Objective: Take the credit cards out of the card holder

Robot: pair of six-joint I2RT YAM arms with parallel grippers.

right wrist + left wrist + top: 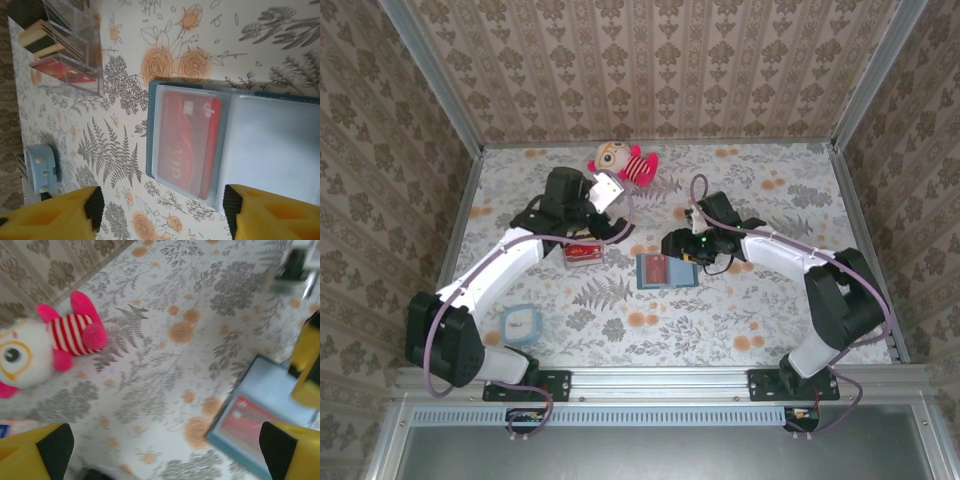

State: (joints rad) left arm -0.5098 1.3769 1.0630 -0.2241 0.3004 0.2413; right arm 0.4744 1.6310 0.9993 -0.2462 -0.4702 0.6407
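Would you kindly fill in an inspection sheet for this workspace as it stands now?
Surface: floral-patterned table, nothing spilled that I can see.
Job's things: card holder lies open; a red credit card sits in its clear pocket.
Clutter: plush toy; clear box holding cards; small light blue object.
Grippers: left gripper open, holding nothing; right gripper open above the card holder.
Cables: purple cable loops by the right wrist; another runs along the left arm.
Surroundings: patterned walls, metal frame.
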